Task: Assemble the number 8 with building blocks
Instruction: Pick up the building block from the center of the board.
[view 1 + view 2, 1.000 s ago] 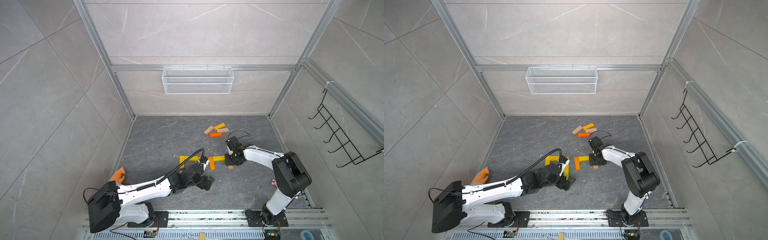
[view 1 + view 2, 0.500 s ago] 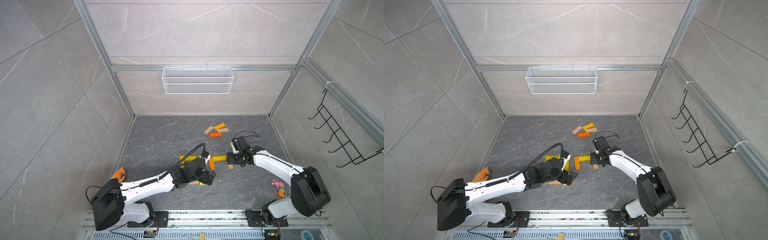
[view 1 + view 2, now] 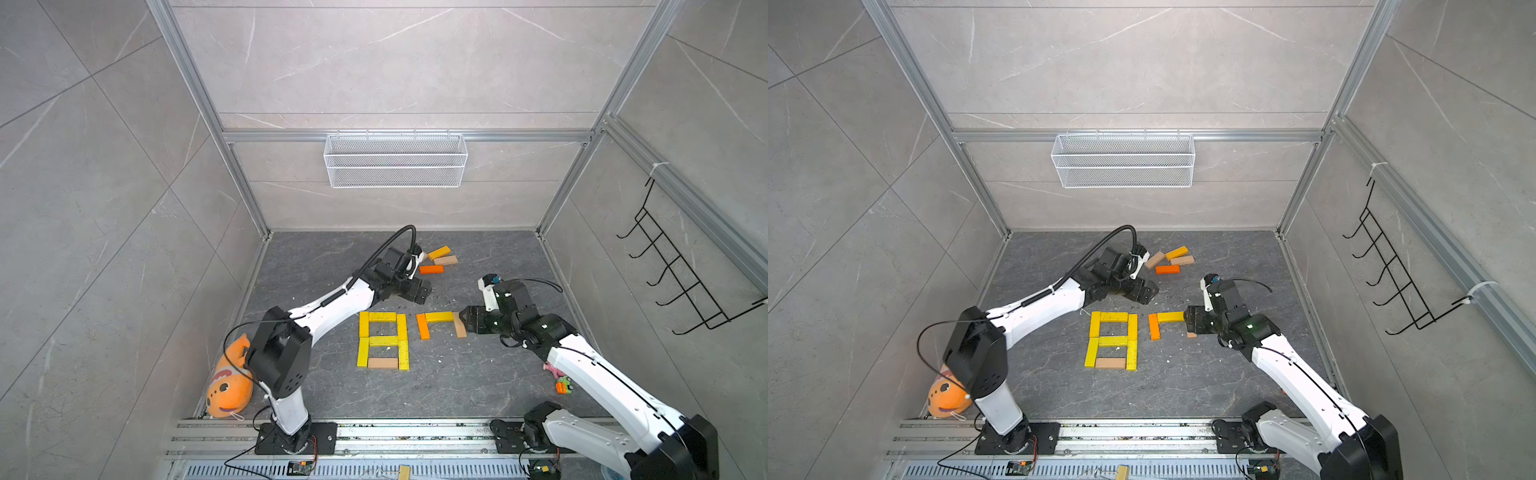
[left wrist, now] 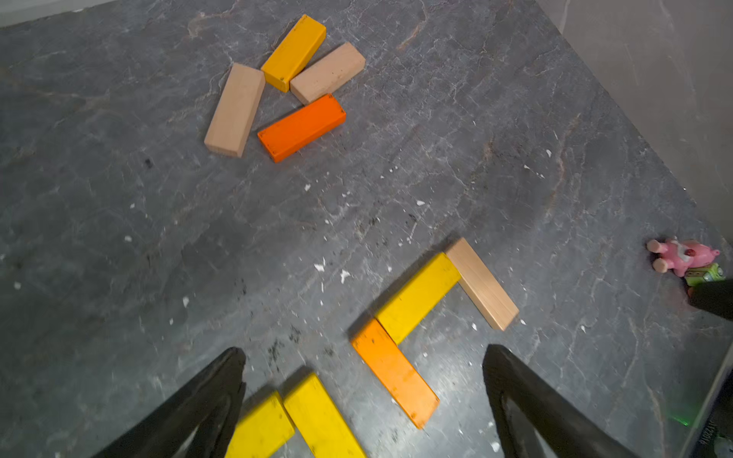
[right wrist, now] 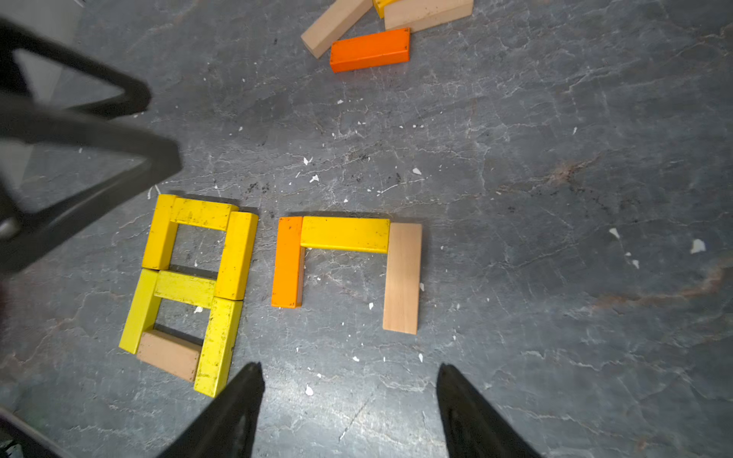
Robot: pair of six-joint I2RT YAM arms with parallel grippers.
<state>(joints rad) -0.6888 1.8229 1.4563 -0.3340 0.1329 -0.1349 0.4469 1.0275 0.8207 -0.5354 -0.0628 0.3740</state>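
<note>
Two figures lay on the dark grey marbled tabletop [image 5: 555, 119]. One was a complete eight of flat wooden bars [image 5: 186, 287], yellow but for one tan at its foot. Just beside it was an unfinished figure: an upright orange wooden bar [image 5: 287, 261], a yellow wooden crossbar [image 5: 345, 234] and an upright tan wooden bar [image 5: 401, 277], each touching the next at a corner.

The right gripper [image 5: 349, 368] hovered near that tan bar with its jaws apart and nothing between them. The left gripper [image 4: 361, 354] hung empty, jaws spread wide, between the figures and the loose pile of four wooden bars [image 4: 235, 110] at the back.

I judged the step in hand to be fetching the next bar, most likely the middle crossbar. To do it well I would take the bright orange wooden bar [image 4: 302, 127], which lay on the side of the pile nearest the figures. I would grip it across its narrow width at mid-length and lift it clear before travelling. Then I would set it down between the lower ends of the two uprights without nudging them, since those bars looked free to slide at a touch.
</note>
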